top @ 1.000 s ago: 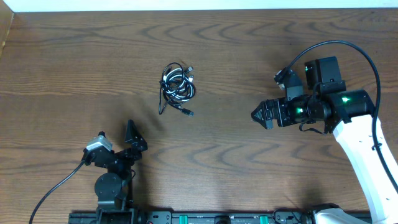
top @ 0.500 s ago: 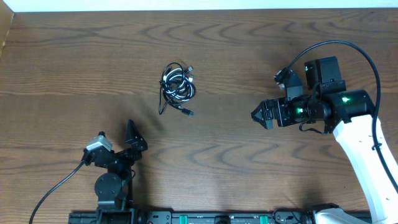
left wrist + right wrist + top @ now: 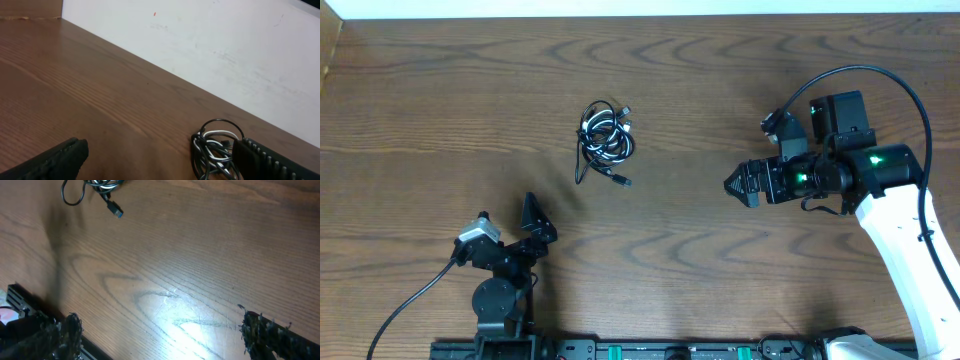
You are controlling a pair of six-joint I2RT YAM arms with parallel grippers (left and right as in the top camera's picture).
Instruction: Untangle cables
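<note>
The cables lie in one tangled bundle of black and white cords on the wooden table, left of centre, with a small plug end trailing toward the front. My left gripper rests open near the front edge, well short of the bundle. In the left wrist view the cables sit just inside the right finger, and the left gripper holds nothing. My right gripper hovers open to the right of the bundle, pointing toward it. The right wrist view shows only the cables' loose loop and plug, far from the empty right gripper.
The brown wooden table meets a white wall at its far edge. A black rail runs along the front edge. The right arm's thick black wire arcs above its wrist.
</note>
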